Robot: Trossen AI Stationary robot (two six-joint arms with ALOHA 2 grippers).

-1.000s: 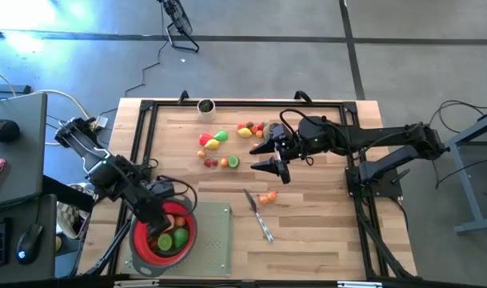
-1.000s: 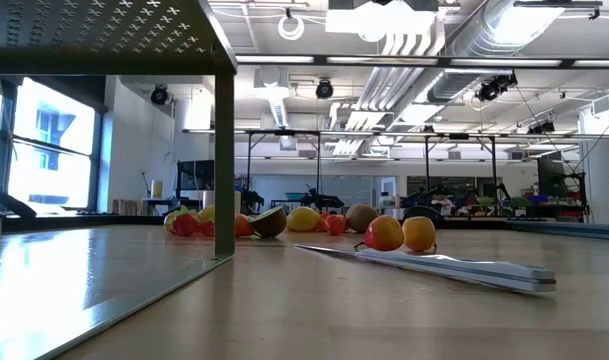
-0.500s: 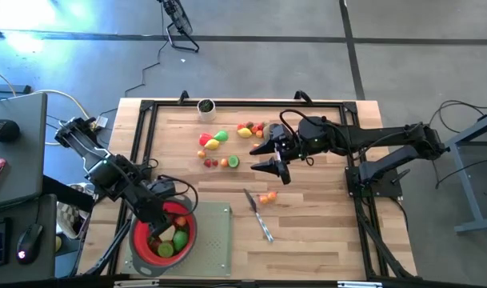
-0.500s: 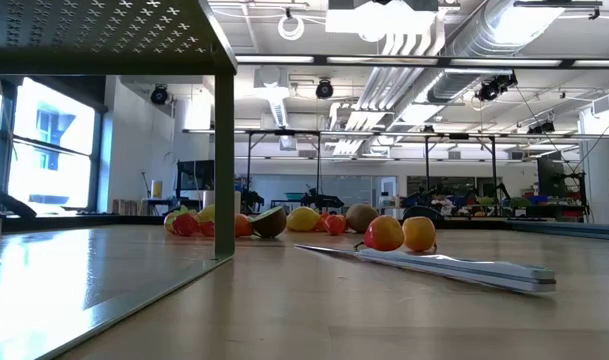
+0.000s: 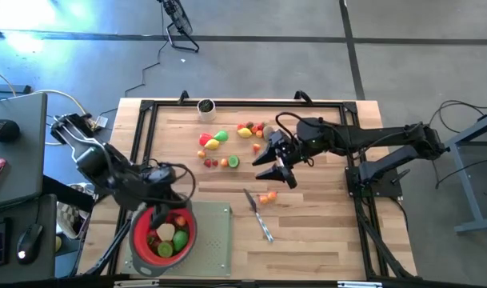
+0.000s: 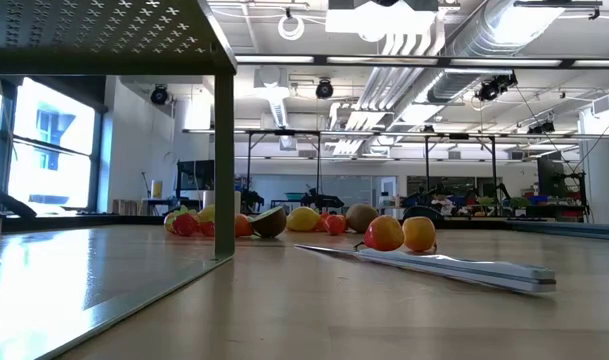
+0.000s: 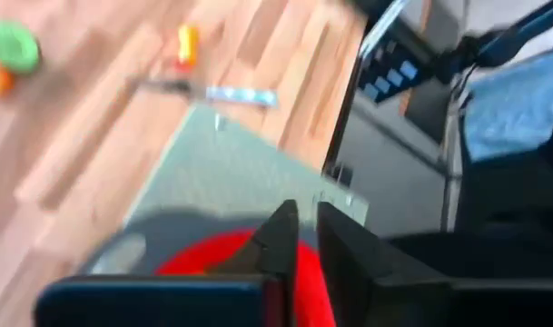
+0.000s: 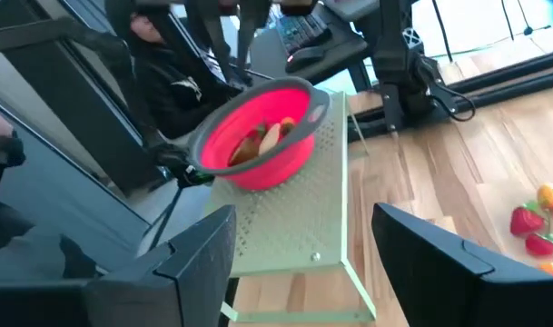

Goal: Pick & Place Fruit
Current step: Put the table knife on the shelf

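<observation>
Several fruits [image 5: 166,234] already lie in the red strainer [image 5: 139,241], which sits on the green mat [image 5: 215,240]. My left gripper [image 5: 176,174] hangs just above the strainer's far rim, fingers pressed together with nothing between them, so I judge this drop finished. My right gripper [image 5: 278,162] hovers with fingers spread and empty, well away from the strainer, between the loose pile of fruit [image 5: 221,149] and the two small orange fruits [image 5: 266,197] beside the grey knife [image 5: 258,216]. Next step, as I read it: lower my right fingers around one loose fruit, close gently, then carry it across to the strainer without nudging the knife.
</observation>
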